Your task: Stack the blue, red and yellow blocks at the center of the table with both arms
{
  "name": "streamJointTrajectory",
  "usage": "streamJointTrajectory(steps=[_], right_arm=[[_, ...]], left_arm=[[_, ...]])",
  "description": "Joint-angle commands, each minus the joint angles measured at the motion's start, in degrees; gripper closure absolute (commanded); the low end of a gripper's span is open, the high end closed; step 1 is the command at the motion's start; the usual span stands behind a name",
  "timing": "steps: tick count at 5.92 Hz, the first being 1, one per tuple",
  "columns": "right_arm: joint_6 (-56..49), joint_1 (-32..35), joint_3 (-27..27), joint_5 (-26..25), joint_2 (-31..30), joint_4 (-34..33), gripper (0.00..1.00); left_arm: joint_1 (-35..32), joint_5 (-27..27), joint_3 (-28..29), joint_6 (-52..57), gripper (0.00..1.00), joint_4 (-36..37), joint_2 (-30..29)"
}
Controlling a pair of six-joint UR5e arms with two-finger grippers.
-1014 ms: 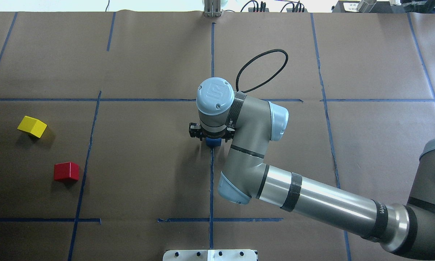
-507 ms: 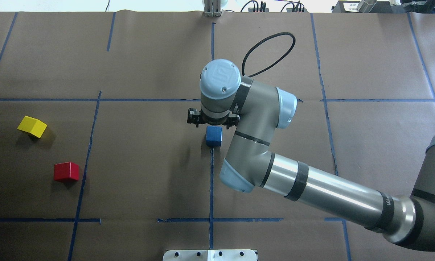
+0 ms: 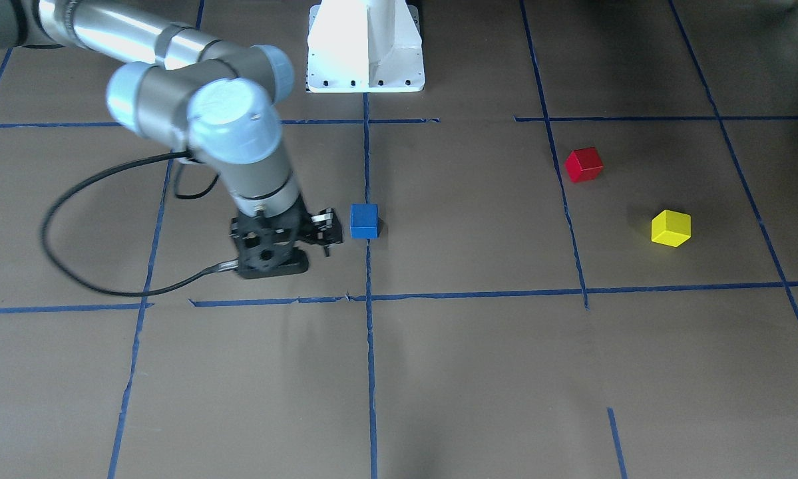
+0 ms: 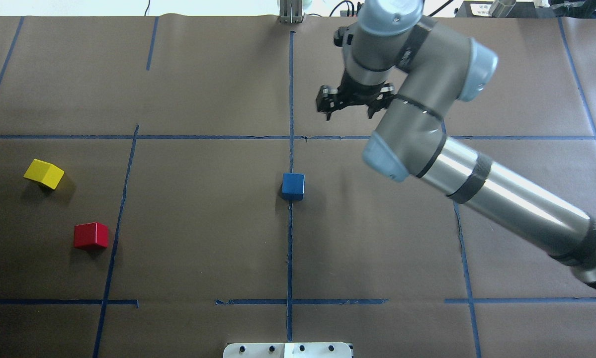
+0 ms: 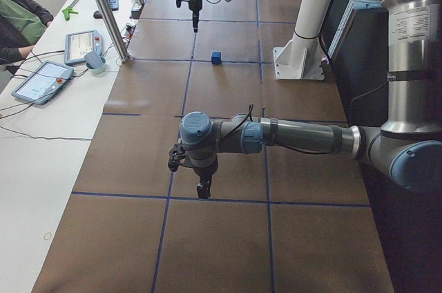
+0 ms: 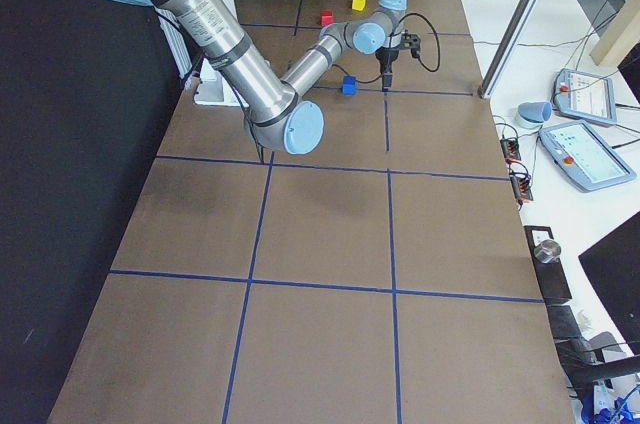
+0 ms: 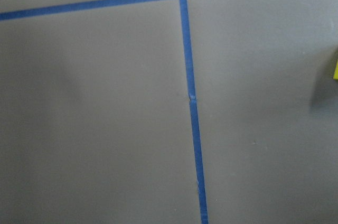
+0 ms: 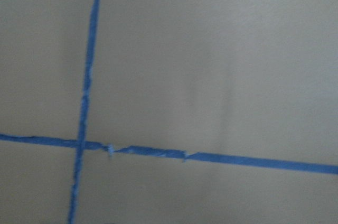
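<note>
The blue block (image 4: 293,185) sits alone at the table's center on a blue tape line; it also shows in the front view (image 3: 364,220). The red block (image 4: 91,235) and the yellow block (image 4: 44,173) lie apart on the table's left side. My right gripper (image 4: 350,110) is open and empty. It is raised above the table, beyond the blue block and to its right. It also shows in the front view (image 3: 282,249). My left gripper (image 5: 202,188) shows only in the exterior left view, high over bare table; I cannot tell its state. A yellow sliver (image 7: 336,68) shows in the left wrist view.
Blue tape lines (image 4: 290,248) divide the brown table cover into squares. The robot's white base (image 3: 365,46) stands at the near edge. A metal post (image 5: 103,10) and control tablets (image 5: 45,80) are at the far side. The right arm's cable (image 3: 72,266) loops over the table.
The right gripper was down around the blue block, then lifted off it open. It has since risen and swung away to the far right, and the block has stayed in place.
</note>
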Motion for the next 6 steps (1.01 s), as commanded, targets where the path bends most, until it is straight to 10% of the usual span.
streamJointTrajectory(steps=[1, 6], right_arm=[[-21.7, 13.2, 2.4, 8.3, -10.4, -0.4, 0.0], [-54.9, 35.3, 23.3, 10.9, -54.7, 0.7, 0.01]], left_arm=[[0.0, -0.4, 0.8, 0.2, 0.0, -0.1, -3.6], [2.7, -0.4, 0.0, -0.1, 0.0, -7.3, -2.5]])
